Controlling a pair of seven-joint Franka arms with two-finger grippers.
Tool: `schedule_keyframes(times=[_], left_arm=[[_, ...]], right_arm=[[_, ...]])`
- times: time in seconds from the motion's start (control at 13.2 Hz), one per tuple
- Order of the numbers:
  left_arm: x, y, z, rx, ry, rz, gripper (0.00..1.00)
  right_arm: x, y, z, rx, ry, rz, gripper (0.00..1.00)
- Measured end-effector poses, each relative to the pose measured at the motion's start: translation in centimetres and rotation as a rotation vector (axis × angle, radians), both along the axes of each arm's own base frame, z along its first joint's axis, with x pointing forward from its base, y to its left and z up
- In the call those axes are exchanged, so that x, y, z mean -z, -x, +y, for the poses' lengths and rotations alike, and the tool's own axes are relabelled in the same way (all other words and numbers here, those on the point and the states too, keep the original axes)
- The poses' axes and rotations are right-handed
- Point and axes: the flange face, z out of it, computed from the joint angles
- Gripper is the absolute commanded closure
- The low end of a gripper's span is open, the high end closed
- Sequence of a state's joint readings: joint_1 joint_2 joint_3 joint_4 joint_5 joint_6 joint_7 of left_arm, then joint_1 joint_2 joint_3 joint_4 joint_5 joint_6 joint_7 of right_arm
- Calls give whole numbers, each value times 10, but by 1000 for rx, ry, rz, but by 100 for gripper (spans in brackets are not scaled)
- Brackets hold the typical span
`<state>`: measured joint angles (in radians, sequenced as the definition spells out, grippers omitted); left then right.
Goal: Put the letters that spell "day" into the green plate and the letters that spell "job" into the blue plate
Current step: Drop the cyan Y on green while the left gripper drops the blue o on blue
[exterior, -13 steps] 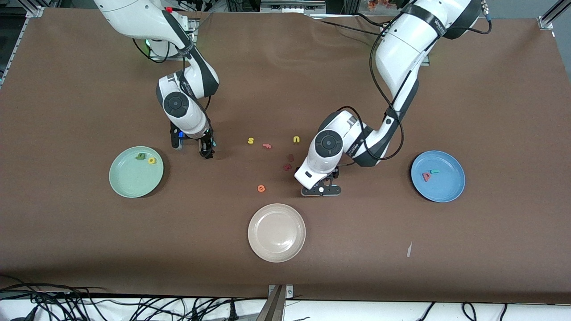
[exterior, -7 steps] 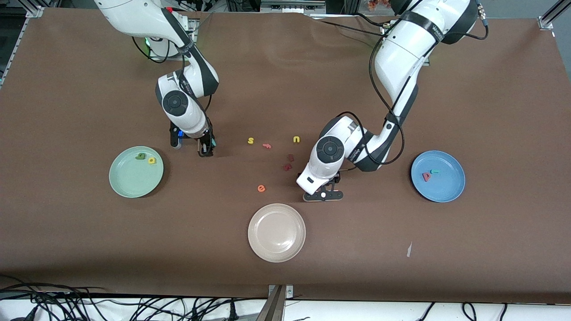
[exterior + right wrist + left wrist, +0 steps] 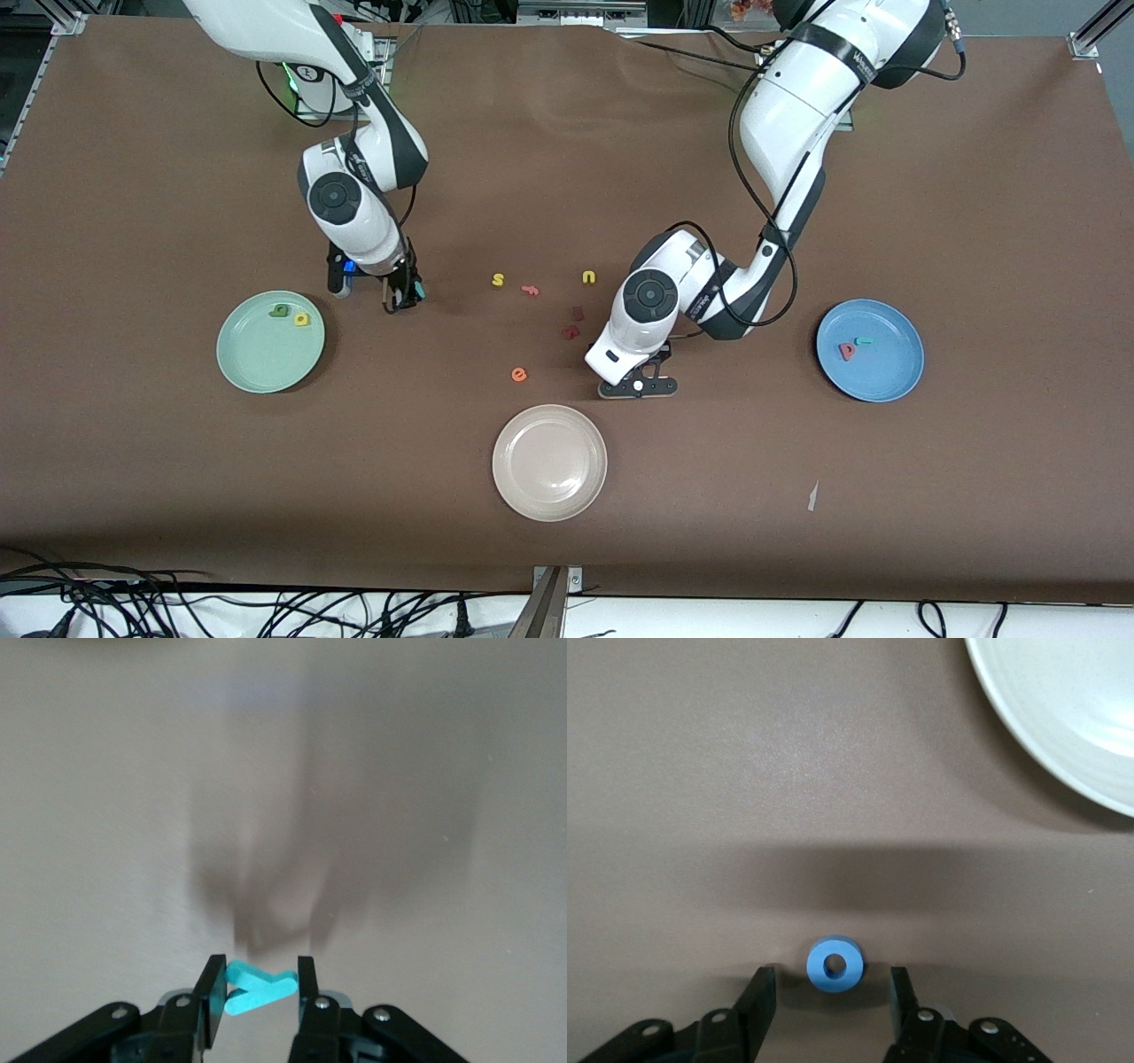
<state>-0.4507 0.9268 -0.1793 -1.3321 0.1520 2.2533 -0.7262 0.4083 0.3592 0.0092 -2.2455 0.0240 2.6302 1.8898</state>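
My right gripper [image 3: 260, 967] is shut on the teal "y" [image 3: 257, 988], just above the cloth beside the green plate [image 3: 261, 354]. That plate holds the dark green "d" [image 3: 280, 310] and the yellow "a" [image 3: 302, 319]. My left gripper [image 3: 830, 976] is down at the table with its fingers either side of the blue "o" [image 3: 835, 966]. A gap shows on each side, so it is open. The blue plate [image 3: 886, 368] at the left arm's end holds the pinkish-red "b" [image 3: 847, 351] and the teal "j" [image 3: 863, 340].
A beige plate [image 3: 549, 462] lies nearer the front camera than the left gripper [image 3: 638, 385]. Loose letters lie mid-table: a yellow "s" [image 3: 498, 280], a yellow "u" [image 3: 589, 277], an orange "e" [image 3: 519, 375], two dark red letters [image 3: 570, 332] and a small orange-red one [image 3: 530, 289].
The right gripper has shut on the teal "y" and shifted slightly toward the right arm's end with it. The left gripper has narrowed around the blue "o" while staying in place.
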Motion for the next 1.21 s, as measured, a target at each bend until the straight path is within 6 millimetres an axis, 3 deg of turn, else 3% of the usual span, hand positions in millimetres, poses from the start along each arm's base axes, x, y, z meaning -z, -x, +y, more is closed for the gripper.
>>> schedule_keyframes(times=[0.3, 0.61, 0.84, 0.91, 0.99, 1.06, 1.21], left_arm=[[1, -3, 3, -6, -4, -4, 58], [2, -5, 1, -25, -5, -11, 76], [1, -5, -1, -38, -7, -14, 87], [1, -5, -1, -39, -7, -14, 90], [1, -5, -1, -40, -7, -15, 91], [0, -6, -1, -41, -6, -18, 94], [-8, -12, 4, -50, -23, -7, 95]], right_arm=[[-19, -29, -39, 10, 19, -49, 100], [-38, -68, -135, -36, 58, -100, 100], [-44, -77, -198, -78, 81, -104, 100], [-43, -76, -211, -90, 85, -98, 86], [-41, -76, -222, -99, 88, -93, 50], [-38, -75, -230, -101, 91, -87, 33], [-35, -75, -237, -101, 92, -80, 33]])
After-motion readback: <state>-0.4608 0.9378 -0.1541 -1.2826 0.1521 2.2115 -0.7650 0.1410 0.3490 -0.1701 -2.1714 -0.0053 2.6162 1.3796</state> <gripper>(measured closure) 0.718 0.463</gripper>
